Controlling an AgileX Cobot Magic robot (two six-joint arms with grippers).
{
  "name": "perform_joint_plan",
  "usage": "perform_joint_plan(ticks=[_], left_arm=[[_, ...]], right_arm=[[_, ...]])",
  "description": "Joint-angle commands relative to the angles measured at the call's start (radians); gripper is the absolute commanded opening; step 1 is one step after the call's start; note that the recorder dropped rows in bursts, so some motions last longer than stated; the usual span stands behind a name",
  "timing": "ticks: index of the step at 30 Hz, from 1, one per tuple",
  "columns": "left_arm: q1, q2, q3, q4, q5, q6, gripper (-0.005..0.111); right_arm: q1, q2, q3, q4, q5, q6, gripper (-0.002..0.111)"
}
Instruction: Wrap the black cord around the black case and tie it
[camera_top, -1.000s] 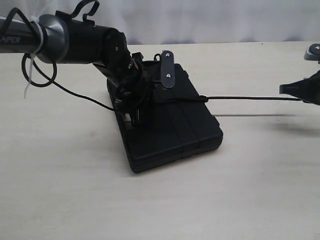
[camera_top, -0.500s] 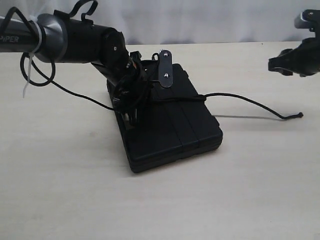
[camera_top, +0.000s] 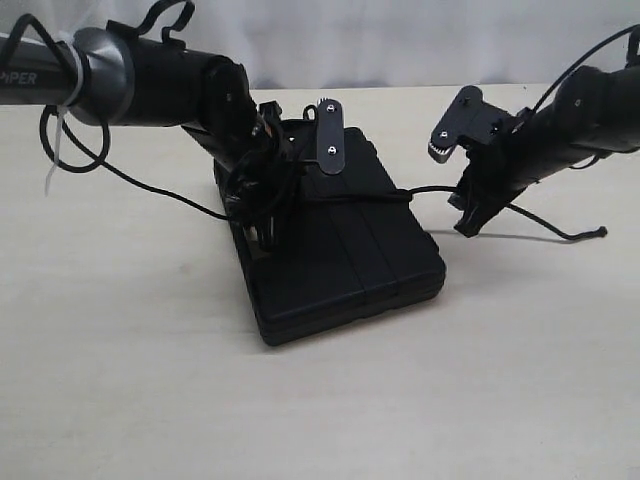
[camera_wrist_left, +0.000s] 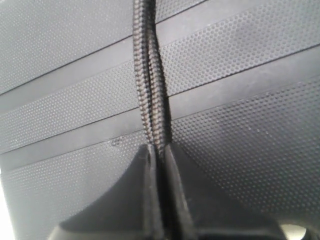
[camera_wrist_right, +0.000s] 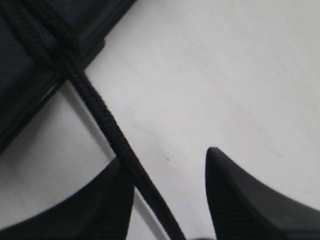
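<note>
One marking is legible. White capital lettering (camera_top: 24, 79) reading "PIPER" stands on the dark tube link of the left arm (camera_top: 160, 80), at the 10 o'clock position of the exterior view. It runs along the tube axis, and the frame edge clips the first letter. Neither wrist view carries readable text.

Matte black case (camera_top: 340, 250), dotted texture, ribbed; black cord (camera_wrist_left: 150, 90) braided weave; table (camera_top: 150, 380) pale beige
</note>
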Motion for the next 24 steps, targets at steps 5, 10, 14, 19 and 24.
perform_joint_plan(ticks=[5, 10, 14, 19, 24], left_arm=[[0.01, 0.012, 0.013, 0.014, 0.028, -0.007, 0.0], [0.01, 0.012, 0.013, 0.014, 0.028, -0.007, 0.0], [0.01, 0.012, 0.013, 0.014, 0.028, -0.007, 0.0], [0.01, 0.012, 0.013, 0.022, 0.034, -0.007, 0.0], [0.01, 0.01, 0.013, 0.035, 0.067, -0.007, 0.0]], right_arm=[[-0.001, 0.02, 0.005, -0.324, 0.056, 0.211, 0.004], [-0.001, 0.029, 0.039, -0.523, 0.055, 0.401, 0.004], [-0.001, 0.044, 0.039, -0.539, 0.053, 0.435, 0.004], [-0.001, 0.044, 0.039, -0.539, 0.053, 0.435, 0.004], [-0.001, 0.044, 0.039, -0.564, 0.053, 0.435, 0.004]])
